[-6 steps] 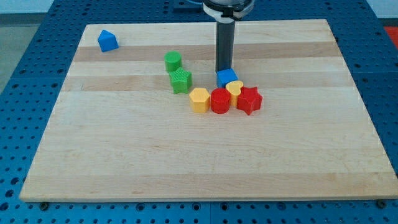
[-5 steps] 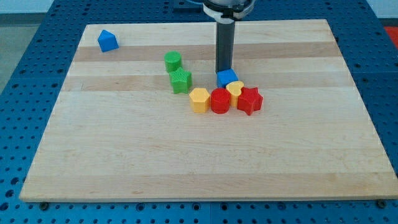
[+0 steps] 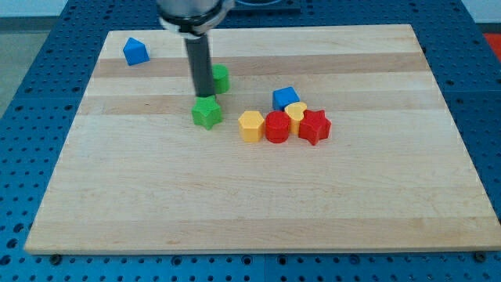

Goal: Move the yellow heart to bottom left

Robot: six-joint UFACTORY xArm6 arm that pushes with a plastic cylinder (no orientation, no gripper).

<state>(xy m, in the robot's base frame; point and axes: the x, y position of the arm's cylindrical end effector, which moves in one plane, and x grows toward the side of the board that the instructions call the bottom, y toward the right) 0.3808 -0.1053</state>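
The yellow heart (image 3: 295, 112) lies right of the board's middle, wedged between a blue cube (image 3: 286, 98) above it, a red cylinder (image 3: 277, 127) at its lower left and a red star (image 3: 314, 127) at its lower right. A yellow hexagon (image 3: 250, 125) touches the red cylinder's left side. My tip (image 3: 202, 95) is well to the left of the heart, touching the top edge of a green star (image 3: 207, 112). The rod partly hides a green cylinder (image 3: 221, 77) behind it.
A blue block (image 3: 135, 51) with a peaked top sits near the board's top left corner. The wooden board (image 3: 258, 211) rests on a blue perforated table.
My tip has left the blue cube and moved left to the green star. The green star has shifted left and a little down, away from the green cylinder. The heart's cluster has not moved.
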